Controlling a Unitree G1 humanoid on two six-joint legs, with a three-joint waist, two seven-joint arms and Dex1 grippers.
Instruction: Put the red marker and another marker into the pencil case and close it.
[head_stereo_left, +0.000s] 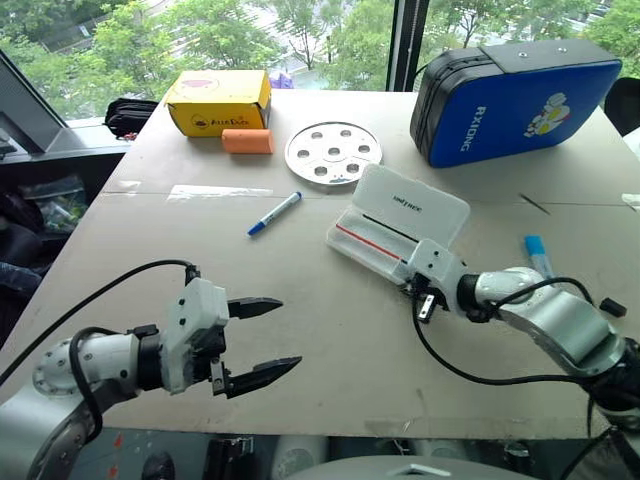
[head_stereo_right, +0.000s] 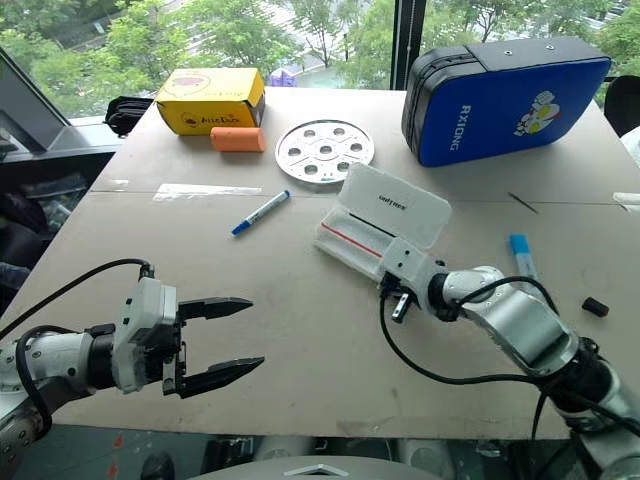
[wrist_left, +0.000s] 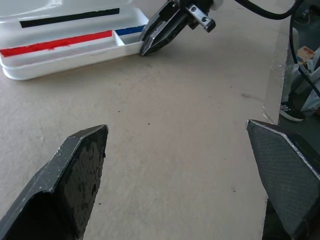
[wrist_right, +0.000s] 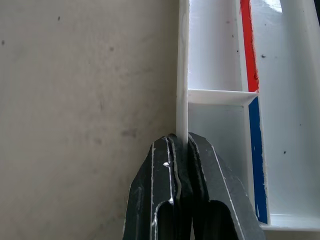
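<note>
white pencil case lies open, mid-table

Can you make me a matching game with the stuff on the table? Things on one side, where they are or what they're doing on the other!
Things:
1. pencil case
2. right gripper
3. left gripper
4. blue marker

States:
a. open, holding nothing
b. lid up, lying open
c. lying loose on the table
d. pinching the case's front wall

Pairs: 1-b, 2-d, 3-a, 4-c
</note>
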